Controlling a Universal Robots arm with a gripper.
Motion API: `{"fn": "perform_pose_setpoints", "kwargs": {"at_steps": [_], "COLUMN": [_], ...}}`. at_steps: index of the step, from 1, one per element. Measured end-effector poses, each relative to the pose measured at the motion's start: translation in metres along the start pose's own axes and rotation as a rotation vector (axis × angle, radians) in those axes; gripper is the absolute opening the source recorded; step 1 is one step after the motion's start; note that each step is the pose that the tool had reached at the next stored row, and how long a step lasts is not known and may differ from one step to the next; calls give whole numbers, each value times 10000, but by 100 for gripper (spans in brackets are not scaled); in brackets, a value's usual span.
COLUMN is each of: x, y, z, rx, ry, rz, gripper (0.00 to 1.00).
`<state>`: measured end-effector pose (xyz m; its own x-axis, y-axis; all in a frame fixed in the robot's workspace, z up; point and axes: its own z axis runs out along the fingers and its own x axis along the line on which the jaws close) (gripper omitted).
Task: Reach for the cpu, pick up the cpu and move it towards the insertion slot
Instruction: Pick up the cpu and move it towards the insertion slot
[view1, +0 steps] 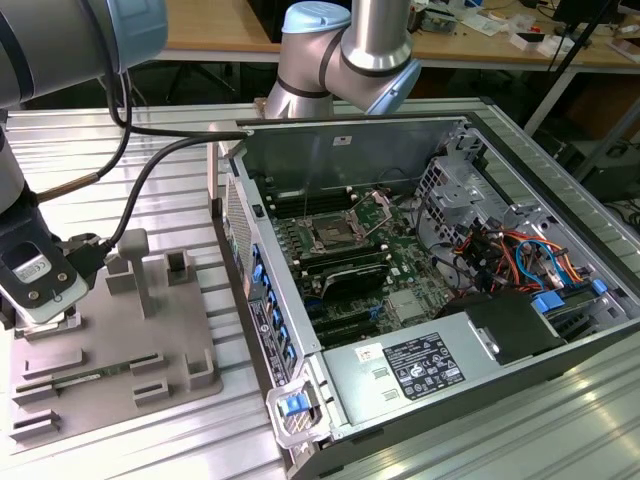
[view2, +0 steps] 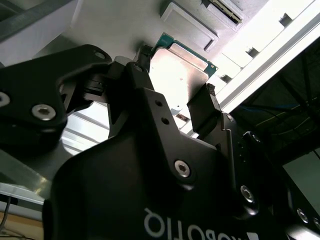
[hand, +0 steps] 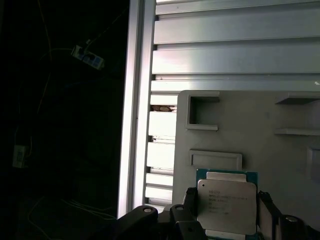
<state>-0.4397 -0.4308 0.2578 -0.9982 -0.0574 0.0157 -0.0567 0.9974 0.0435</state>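
The end effector (hand: 226, 198) is clenched on the cpu (hand: 227, 209), a silvery square chip on a green rim, with one black finger (hand: 190, 199) pressed against each of two opposite edges in both wrist views. Just beyond the held chip lies a grey plastic tray (hand: 240, 110) with rectangular recesses, resting on the ribbed aluminium table (hand: 225, 60). The insertion slot (view1: 330, 235) is well apart from the end effector, toward the exterior view's right, on the green board inside an open computer case (view1: 400, 130).
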Motion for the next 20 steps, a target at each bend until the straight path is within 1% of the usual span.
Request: {"fn": "perform_pose_setpoints", "kwargs": {"at_steps": [13, 15, 20], "x": [0, 1, 1], "y": [0, 1, 2], "z": [-1, -23, -51], "rx": [-1, 2, 0], "ry": [2, 6, 4], "rz": [1, 2, 1], "gripper": [55, 55, 55]}}
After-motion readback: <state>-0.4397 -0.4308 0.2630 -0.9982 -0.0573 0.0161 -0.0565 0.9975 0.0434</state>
